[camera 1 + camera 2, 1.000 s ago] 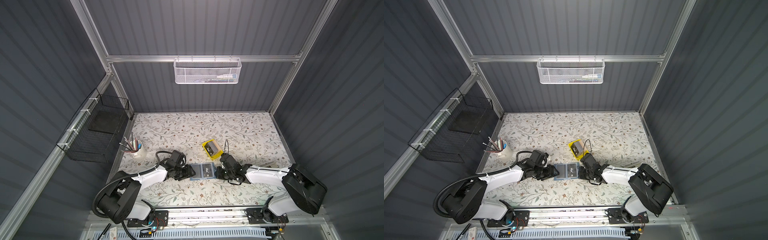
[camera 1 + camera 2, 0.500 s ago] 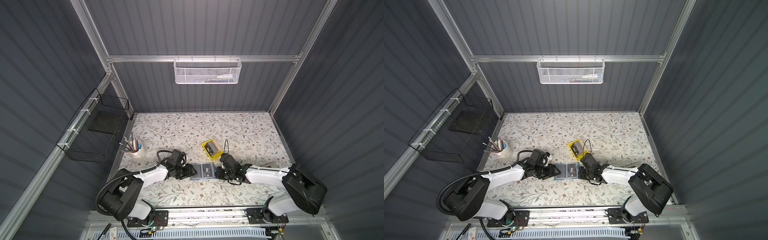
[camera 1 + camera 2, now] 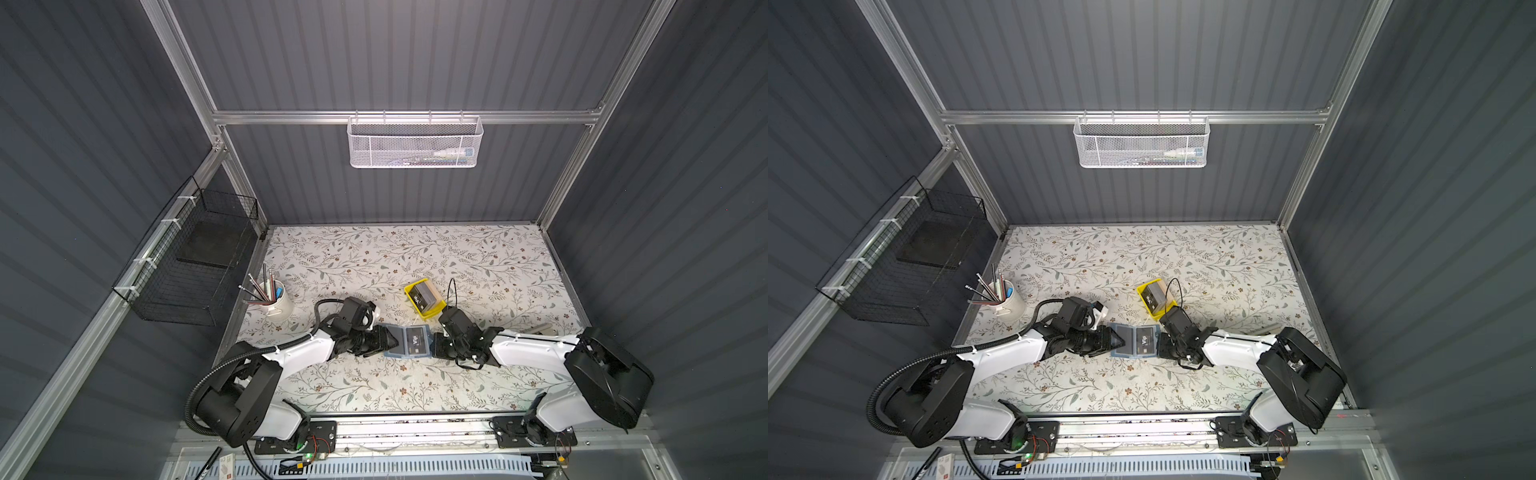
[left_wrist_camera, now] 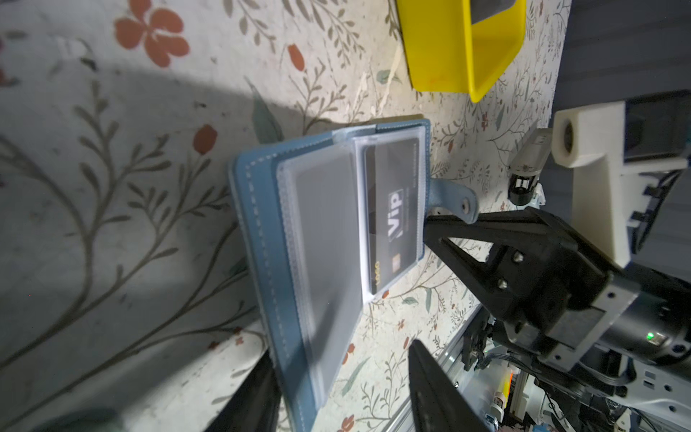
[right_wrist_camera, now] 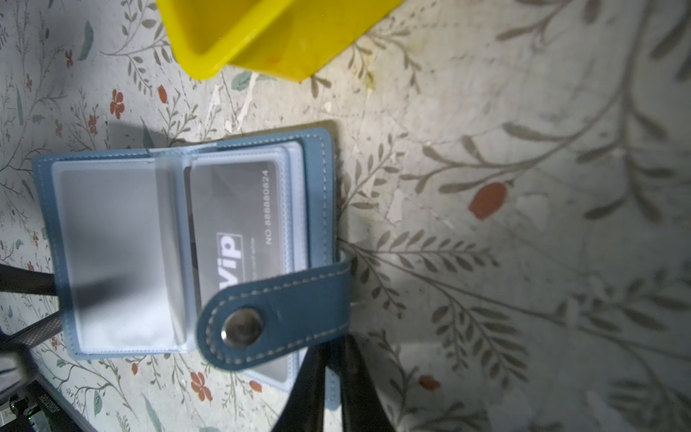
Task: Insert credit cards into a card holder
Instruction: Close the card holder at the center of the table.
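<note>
Black and thin, the right jaws are clenched on the outer edge of the card holder, just below the root of its strap. In the right wrist view their fingers stand almost together with a sliver of blue cover between them. The left jaws are released. Their fingers stand well parted at the opposite cover edge, and I cannot tell whether either tip touches it.

The holder lies open on the worktop between the two arms, its left side tilted up, stitched blue cover down and clear sleeves up. The strap juts out from its edge over the right jaws, with its metal snap showing. One black credit card with white "Vip" lettering sits inside the sleeve on the side of the right arm. The sleeve on the side of the left arm shows frosted grey.

Just behind the right arm's wrist a yellow tray stands at an angle, with more dark cards in it. Farther off, near the left edge of the worktop, a white cup holds pens. A black wire basket hangs on the left wall and a white mesh basket on the back rail.
</note>
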Motion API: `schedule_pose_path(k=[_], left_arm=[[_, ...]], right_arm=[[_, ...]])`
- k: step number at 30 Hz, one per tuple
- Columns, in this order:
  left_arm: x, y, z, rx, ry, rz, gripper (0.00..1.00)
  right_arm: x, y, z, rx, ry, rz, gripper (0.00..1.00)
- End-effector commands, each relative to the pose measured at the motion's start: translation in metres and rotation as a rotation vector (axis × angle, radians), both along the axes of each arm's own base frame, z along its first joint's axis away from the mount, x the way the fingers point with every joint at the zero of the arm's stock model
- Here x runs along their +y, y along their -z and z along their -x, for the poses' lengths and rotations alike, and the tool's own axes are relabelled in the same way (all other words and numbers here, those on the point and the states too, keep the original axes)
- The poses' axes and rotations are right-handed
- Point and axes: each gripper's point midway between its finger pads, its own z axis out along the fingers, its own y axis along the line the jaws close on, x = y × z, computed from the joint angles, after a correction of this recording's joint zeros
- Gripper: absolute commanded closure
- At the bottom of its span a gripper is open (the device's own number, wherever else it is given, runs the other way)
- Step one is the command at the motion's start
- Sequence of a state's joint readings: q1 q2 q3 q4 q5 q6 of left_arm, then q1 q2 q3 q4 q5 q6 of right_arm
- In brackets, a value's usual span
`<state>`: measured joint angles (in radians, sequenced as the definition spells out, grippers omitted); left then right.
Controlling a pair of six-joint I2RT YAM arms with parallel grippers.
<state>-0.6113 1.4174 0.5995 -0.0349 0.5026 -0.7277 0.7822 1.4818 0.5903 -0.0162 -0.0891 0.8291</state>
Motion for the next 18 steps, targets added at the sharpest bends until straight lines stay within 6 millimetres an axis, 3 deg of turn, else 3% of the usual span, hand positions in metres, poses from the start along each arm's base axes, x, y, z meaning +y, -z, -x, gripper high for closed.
schedule_pose_path(k=[1,11,18], left_arm=[[-0.017,-0.021,0.0,-0.025,0.04,0.065,0.46],[-0.051,-0.027,0.004,-0.051,0.105,0.08,0.41],[-0.06,-0.022,0.004,-0.051,0.109,0.08,0.4]], right_arm=[[0.002,0.004,0.003,0.019,-0.015,0.023,0.86],[0.001,0.003,0.003,0.019,-0.016,0.03,0.86],[0.0,0.002,0.003,0.015,-0.012,0.029,0.85]])
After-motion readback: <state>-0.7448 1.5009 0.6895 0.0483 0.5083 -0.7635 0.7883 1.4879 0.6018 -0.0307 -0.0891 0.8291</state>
